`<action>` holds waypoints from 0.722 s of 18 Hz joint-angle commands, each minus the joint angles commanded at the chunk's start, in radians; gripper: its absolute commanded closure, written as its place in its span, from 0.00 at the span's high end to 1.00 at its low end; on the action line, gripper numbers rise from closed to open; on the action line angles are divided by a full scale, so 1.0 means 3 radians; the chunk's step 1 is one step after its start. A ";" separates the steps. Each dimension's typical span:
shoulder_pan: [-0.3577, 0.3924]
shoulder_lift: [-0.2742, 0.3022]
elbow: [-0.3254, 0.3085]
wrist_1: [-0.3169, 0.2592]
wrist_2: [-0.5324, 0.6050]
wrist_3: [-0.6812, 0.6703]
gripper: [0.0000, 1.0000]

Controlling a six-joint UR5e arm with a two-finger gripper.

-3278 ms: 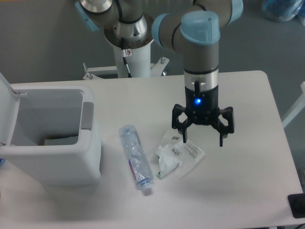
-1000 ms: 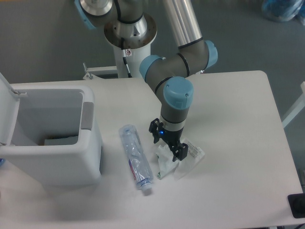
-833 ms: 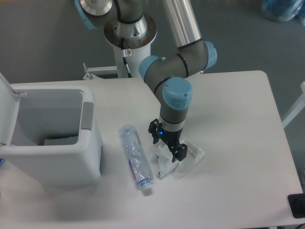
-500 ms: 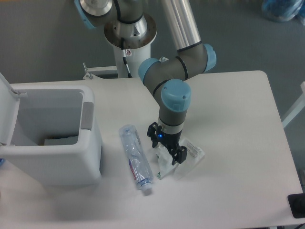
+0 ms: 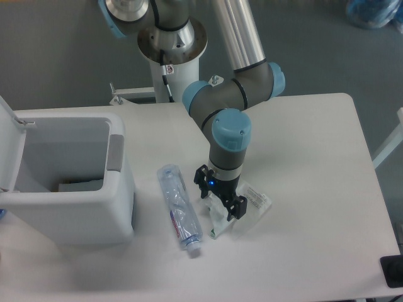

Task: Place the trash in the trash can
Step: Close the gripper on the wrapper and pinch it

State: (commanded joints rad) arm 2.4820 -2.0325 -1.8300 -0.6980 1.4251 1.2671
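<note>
My tool [image 5: 220,199] is down on the crumpled clear plastic wrapper with the white printed label [image 5: 242,204], fingers spread to either side of its bunched middle so they can close on the thickest fold; nothing is pinched yet, I judge. Just beside it on the white desk [image 5: 308,157] lies the crushed clear plastic bottle with a blue-red label [image 5: 179,207], cap toward the near edge. Further out stands the boxy white-grey trash can [image 5: 69,182], lid flipped up and mouth open to receive both.
</note>
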 joint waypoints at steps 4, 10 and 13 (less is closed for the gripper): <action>-0.0031 -0.0020 0.0000 0.0000 0.0005 0.0005 0.88; -0.0041 -0.0051 0.0026 0.0000 0.0010 -0.0010 0.55; -0.0041 -0.0046 0.0021 0.0000 0.0010 -0.0020 0.19</action>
State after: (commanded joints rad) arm 2.4697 -2.0463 -1.8239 -0.6980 1.4281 1.2609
